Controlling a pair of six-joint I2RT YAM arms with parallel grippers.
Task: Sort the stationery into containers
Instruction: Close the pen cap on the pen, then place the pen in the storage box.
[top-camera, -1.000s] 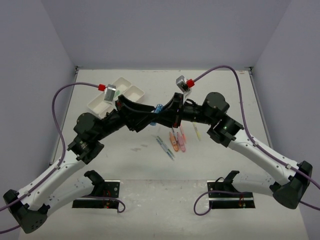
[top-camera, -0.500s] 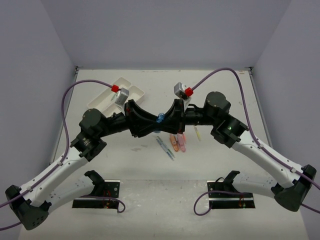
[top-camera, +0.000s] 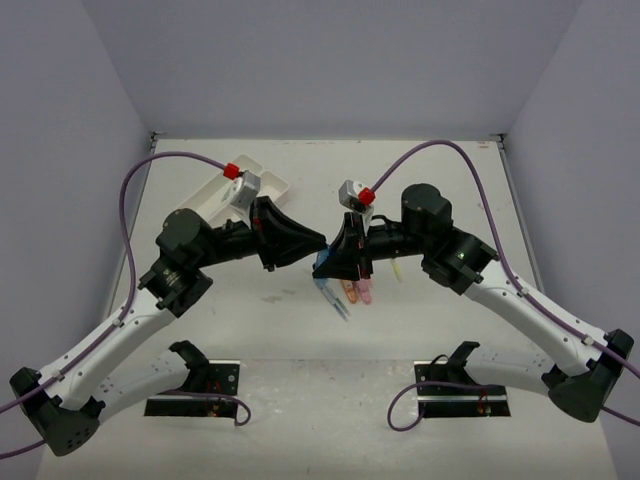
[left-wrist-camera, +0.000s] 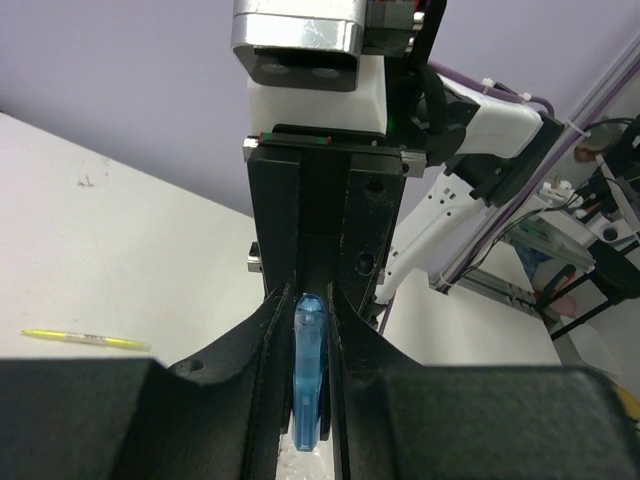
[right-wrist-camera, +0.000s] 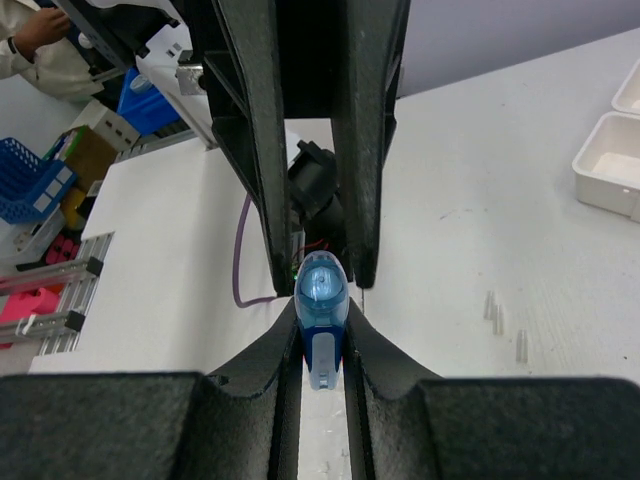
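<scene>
The white trays (top-camera: 213, 196) stand far left, well apart from the grippers. The left gripper (left-wrist-camera: 308, 310) has its fingers close on both sides of the blue marker (left-wrist-camera: 309, 385), which is in the air above mid-table. Whether they press it, I cannot tell. The right gripper (right-wrist-camera: 322, 318) pinches the same marker. I judge it light, stiff and smooth, so better to hold the barrel than the rounded end.

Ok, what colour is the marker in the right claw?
Blue: the marker has a pale translucent tip and a darker blue body. The right wrist view shows it best.
</scene>
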